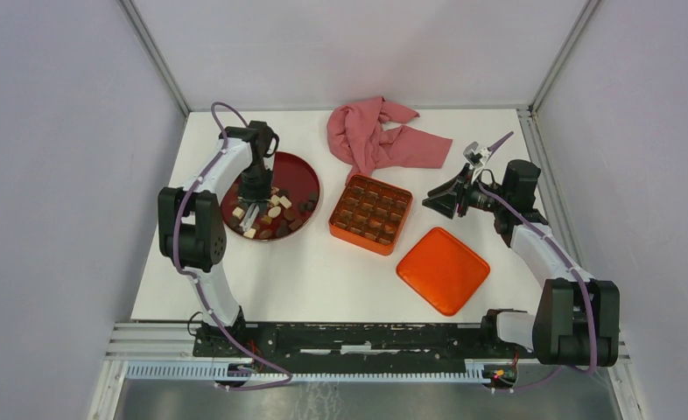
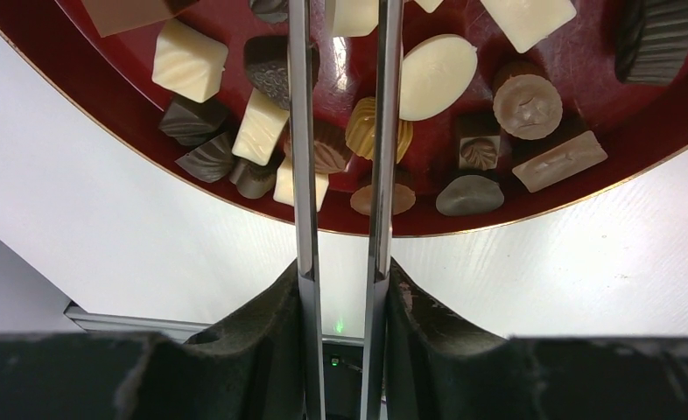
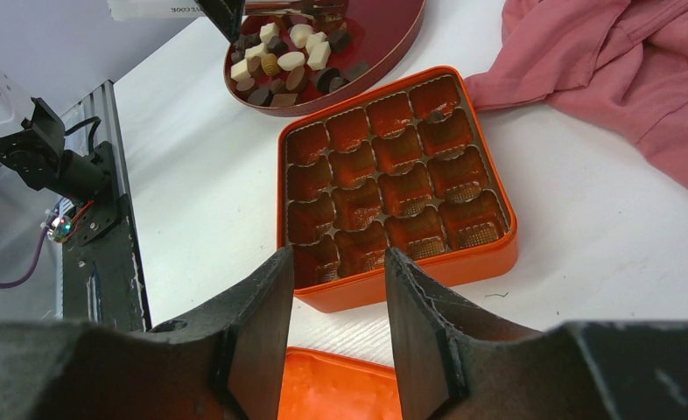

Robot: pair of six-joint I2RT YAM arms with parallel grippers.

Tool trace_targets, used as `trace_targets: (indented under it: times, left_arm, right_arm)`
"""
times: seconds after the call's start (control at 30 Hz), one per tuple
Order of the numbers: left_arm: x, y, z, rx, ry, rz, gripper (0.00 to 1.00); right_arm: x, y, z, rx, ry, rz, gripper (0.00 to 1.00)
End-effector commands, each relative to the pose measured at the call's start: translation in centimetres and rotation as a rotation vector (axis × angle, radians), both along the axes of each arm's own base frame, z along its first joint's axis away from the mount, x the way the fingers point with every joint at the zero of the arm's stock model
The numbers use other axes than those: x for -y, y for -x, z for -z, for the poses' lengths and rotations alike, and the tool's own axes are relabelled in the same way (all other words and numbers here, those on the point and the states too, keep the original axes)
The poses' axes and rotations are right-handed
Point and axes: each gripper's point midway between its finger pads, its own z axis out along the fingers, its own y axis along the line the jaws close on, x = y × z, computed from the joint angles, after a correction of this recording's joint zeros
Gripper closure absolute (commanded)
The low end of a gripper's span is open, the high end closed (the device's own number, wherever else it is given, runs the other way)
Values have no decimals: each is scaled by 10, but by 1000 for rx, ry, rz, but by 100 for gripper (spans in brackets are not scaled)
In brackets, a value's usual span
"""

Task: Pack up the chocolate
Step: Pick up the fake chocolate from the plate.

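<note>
Top external view takes in the white surface point(image 1: 323, 282), with both arms bolted at its near edge. The left arm point(image 1: 196, 223) rises from its base, folds at the elbow and reaches forward, its wrist turned straight down. The right arm point(image 1: 542, 249) bends up on the right side and levels its wrist toward the left, clear of the surface.

A crumpled pink cloth point(image 1: 380, 136) lies at the far middle. Near the right arm rests the orange lid point(image 1: 443, 269), and just beyond it, apart from it, sits the open orange tin point(image 1: 356, 238) with its gridded compartments. Left of the tin is the dark-red plate point(image 1: 298, 175).

The right gripper point(image 3: 336, 271) hangs above the lid's far edge and points at the tin, its jaws standing apart with nothing between them. The left gripper point(image 1: 251, 213) hangs over the plate. Its long thin fingers point(image 2: 298, 131) run parallel with a narrow gap, straddling a few pieces. Their tips run out of the wrist view, so it cannot be told whether they have hold of one.

The chocolate point(image 1: 279, 213) lies heaped on the near half of the plate, dark brown, tan and cream pieces mixed.
</note>
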Motion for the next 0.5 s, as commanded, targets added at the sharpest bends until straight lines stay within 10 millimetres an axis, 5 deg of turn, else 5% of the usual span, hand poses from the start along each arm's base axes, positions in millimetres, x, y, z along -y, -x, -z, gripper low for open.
trace_targets:
  times: [0.0, 0.47]
  left_arm:
    - [5, -7, -17, 84, 36, -41, 98]
    - [4, -24, -37, 192, 37, -40, 98]
  right_arm:
    - [-2, -3, -24, 80, -3, -19, 52]
    - [-2, -4, -23, 80, -1, -19, 52]
